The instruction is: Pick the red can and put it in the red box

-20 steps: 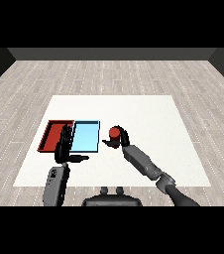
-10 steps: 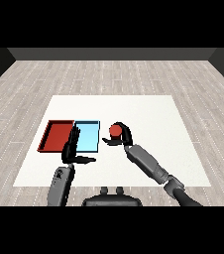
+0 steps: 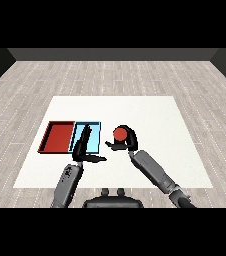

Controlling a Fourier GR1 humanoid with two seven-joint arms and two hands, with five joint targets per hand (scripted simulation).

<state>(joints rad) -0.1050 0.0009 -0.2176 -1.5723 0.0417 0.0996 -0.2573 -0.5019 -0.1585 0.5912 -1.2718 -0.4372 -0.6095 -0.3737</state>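
Fingers (image 3: 130,134) of the right hand (image 3: 126,142) curled round the red can (image 3: 119,134), the thumb reaching under it, as the can was held just to the right of the light blue tray (image 3: 96,145), above the white table (image 3: 150,115). The left hand (image 3: 84,147) held its fingers (image 3: 85,136) straight and holding nothing, extended over the blue tray, thumb spread to the side. The red tray (image 3: 57,137) lay touching the blue tray's left edge.
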